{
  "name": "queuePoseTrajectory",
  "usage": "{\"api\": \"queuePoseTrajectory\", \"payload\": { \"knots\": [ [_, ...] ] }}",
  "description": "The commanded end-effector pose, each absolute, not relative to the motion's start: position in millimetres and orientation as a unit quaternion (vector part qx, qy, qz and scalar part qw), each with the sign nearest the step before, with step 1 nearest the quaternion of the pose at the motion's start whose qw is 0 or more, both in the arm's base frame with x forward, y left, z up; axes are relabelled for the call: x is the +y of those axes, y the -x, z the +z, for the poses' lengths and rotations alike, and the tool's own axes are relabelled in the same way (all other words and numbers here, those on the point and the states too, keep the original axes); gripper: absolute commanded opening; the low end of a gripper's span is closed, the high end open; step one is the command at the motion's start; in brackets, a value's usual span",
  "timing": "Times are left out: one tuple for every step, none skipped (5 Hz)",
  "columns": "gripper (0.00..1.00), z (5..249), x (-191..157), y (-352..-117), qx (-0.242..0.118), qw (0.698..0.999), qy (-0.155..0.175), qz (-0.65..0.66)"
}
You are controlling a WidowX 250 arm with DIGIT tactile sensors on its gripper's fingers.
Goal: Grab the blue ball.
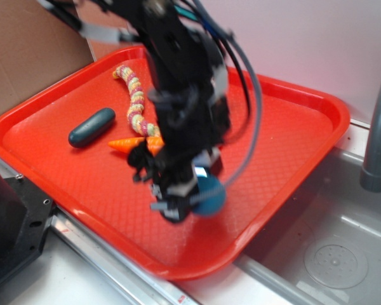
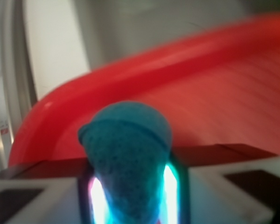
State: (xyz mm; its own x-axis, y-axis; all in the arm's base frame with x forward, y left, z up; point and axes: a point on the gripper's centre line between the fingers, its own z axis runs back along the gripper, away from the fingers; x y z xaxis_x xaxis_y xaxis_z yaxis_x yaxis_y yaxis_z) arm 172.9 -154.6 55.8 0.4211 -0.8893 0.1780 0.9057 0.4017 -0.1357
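Note:
The blue ball (image 1: 211, 197) is a teal-blue textured sphere, held just above the front right part of the red tray (image 1: 286, 136). My gripper (image 1: 192, 198) is shut on it, the black arm reaching down from the top of the exterior view. In the wrist view the blue ball (image 2: 128, 154) fills the centre, squeezed narrow between my two fingers, with its round top bulging beyond them. The tray's curved rim (image 2: 56, 105) runs behind it. The motion blurs both views.
On the tray lie a dark teal oblong capsule (image 1: 91, 127), an orange carrot-like toy (image 1: 130, 144) and a striped pink-yellow rope toy (image 1: 135, 101). A metal sink (image 1: 330, 254) with a grey faucet pipe (image 1: 380, 133) is to the right. Cardboard (image 1: 25, 51) stands back left.

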Motion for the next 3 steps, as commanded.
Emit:
{"api": "queuePoseTrajectory", "payload": {
  "knots": [
    [0.00, 133, -90, -164, -0.036, 0.944, 0.013, -0.327],
    [0.00, 155, -53, -155, -0.023, 0.977, 0.055, -0.204],
    [0.00, 169, -28, -144, -0.019, 0.995, 0.063, -0.079]
  ]
}}
